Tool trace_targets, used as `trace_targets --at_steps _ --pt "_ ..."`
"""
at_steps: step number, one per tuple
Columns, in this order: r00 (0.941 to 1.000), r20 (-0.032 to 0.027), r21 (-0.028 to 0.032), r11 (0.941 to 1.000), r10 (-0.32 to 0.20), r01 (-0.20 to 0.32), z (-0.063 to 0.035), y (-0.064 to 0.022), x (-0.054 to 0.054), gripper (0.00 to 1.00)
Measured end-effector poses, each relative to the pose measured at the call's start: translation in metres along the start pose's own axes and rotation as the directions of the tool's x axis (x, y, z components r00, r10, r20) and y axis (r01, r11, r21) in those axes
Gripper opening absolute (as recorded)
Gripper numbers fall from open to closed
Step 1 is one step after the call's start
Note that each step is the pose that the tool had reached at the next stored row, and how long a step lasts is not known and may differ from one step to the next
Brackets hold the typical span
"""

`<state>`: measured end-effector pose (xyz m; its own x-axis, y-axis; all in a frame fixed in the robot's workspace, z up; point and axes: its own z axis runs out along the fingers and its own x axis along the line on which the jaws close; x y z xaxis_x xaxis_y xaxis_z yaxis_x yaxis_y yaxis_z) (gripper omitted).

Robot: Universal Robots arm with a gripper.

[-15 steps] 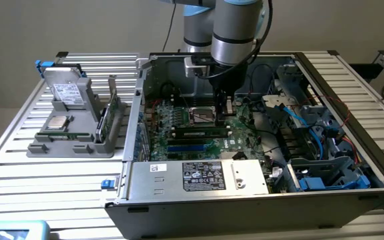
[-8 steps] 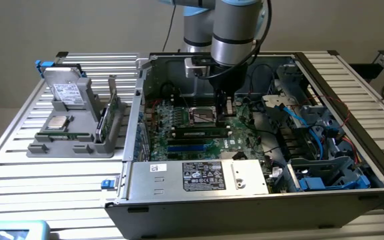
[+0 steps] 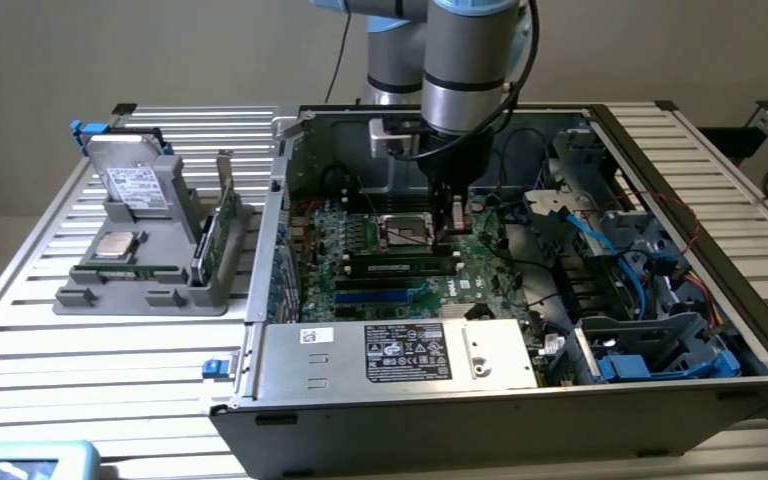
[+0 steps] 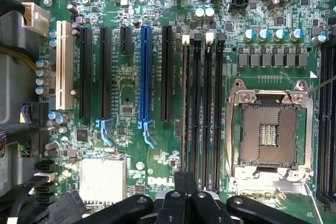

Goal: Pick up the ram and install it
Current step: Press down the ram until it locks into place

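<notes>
**Exterior view, left to right**

- Bench (image 3: pixel 37 330): slatted metal, by which all items are carried.
- Grey fixture (image 3: pixel 104 295): set on the bench at the exterior view's left. An upright drive (image 3: pixel 133 185), a square silver chip (image 3: pixel 117 245) and a narrow green strip (image 3: pixel 124 270) are held in it. Upright green cards (image 3: pixel 228 225) are racked along its side nearest the case.
- Computer case (image 3: pixel 491 430): laid open just beside the fixture. A metal cover with a printed sticker (image 3: pixel 404 352) is seen along its near edge.
- Motherboard (image 3: pixel 357 240) (image 4: pixel 131 77): mounted flat on the case floor. A blue expansion slot (image 3: pixel 377 293) (image 4: pixel 146 72) is flanked by black ones.
- Ram (image 3: pixel 398 268) (image 4: pixel 185 103): found standing on edge in the memory slot nearest the expansion slots. Its dark chips and small white label are turned toward the exterior camera. In the wrist view it is seen edge-on as a thin strip.
- Tool (image 3: pixel 454 225) (image 4: pixel 185 179): closed, with nothing gripped between its fingers. It is lowered into the case over the end of the ram at the exterior view's right. Contact with the ram cannot be told.
- Processor socket (image 3: pixel 404 232) (image 4: pixel 268 129): located just beyond the memory slots, with its metal frame open.
- Blue cables (image 3: pixel 584 225) and a blue-trimmed drive cage (image 3: pixel 651 360): housed at the exterior view's right of the case.
</notes>
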<state>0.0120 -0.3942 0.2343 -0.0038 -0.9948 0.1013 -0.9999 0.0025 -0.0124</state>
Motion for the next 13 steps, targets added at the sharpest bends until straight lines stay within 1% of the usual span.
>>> trace_targets --at_steps 3,8,13 --pt "1.0 -0.0011 0.002 1.0 0.005 -0.005 0.0019 0.0 -0.0011 0.11" --pt "0.9999 -0.0042 0.0019 0.9999 0.014 -0.014 0.0027 0.0002 -0.0012 0.11" --pt "0.9999 -0.0051 0.0024 0.9999 0.016 -0.016 0.0048 0.0003 -0.0032 0.11"
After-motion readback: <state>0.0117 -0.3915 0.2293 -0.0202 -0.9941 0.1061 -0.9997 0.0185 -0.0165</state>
